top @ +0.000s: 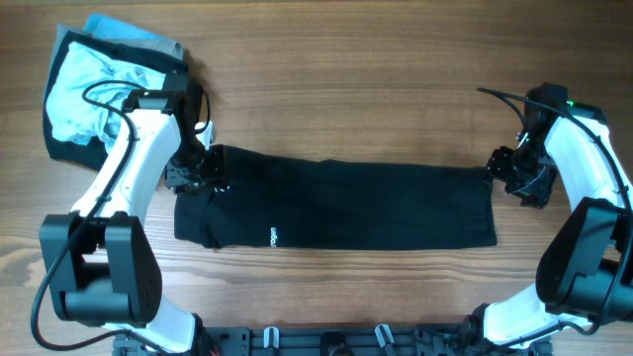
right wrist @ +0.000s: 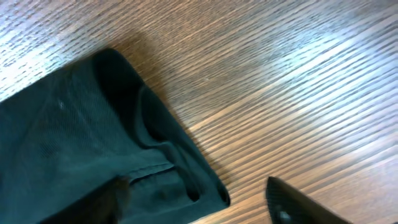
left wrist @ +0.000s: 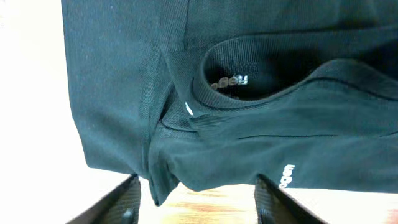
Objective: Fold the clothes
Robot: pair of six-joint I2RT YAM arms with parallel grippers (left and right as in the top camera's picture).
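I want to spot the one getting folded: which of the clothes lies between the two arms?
The black shirt, stretched out long in the middle. The pale blue pile sits crumpled off in a far corner.

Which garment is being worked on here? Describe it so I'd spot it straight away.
On the wooden table, look to the centre: a black T-shirt lies flat as one long horizontal band. Unlike the rumpled pile of pale blue and dark clothes at the far-left corner, it is plain black and smoothed out, with a small white logo near one end.
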